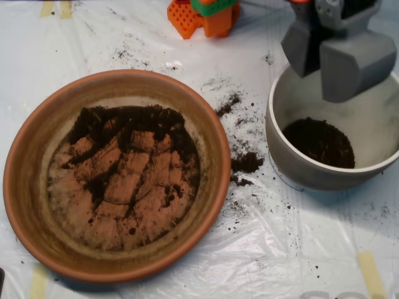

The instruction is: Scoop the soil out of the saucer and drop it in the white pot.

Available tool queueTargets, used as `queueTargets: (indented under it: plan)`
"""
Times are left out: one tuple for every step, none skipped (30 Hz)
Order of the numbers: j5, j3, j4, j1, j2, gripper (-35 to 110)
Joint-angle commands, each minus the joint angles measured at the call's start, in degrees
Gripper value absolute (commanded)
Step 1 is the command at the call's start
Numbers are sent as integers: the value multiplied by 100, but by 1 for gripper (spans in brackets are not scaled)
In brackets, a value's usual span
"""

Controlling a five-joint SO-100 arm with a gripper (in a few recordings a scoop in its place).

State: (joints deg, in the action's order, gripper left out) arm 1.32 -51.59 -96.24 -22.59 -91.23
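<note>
The terracotta saucer (25, 187) fills the left half of the overhead view. A thin, scraped layer of dark soil (134, 121) lies in it, thickest along the far side, with bare clay streaks showing through. At the right stands the white pot (287, 156) with a dark heap of soil (319, 142) on its bottom. My grey scoop (322, 68) hangs over the pot's far rim. Its two shells stand apart with a gap between them, so it is open, and I see no soil in it.
Spilled soil crumbs (247, 162) lie on the clear plastic sheet between saucer and pot. An orange and green plastic block (202, 15) sits at the top edge. Strips of tan tape (372, 274) hold the sheet down at the bottom right.
</note>
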Motion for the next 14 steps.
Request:
queueTargets:
  plan:
    - [-141,-870,457,281,-1881,2]
    - [-176,-1556,782,352,-2426,1]
    - [-167,-2241,1072,431,-3015,1]
    - [-149,-2909,1336,519,-3577,1]
    - [-141,-3489,1529,580,-4061,1]
    - [-132,-3946,1608,668,-4474,0]
    - [-123,-4386,1687,765,-4834,0]
    - [-88,-4869,1793,870,-5186,0]
    - [-53,-5361,1942,967,-5563,0]
    - [-9,-5862,2092,1046,-5959,0]
    - [70,-6346,2232,1134,-6337,0]
    - [97,-6768,2338,1213,-6653,0]
    - [114,-7102,2382,1283,-6935,0]
    - [141,-7427,2417,1354,-7181,0]
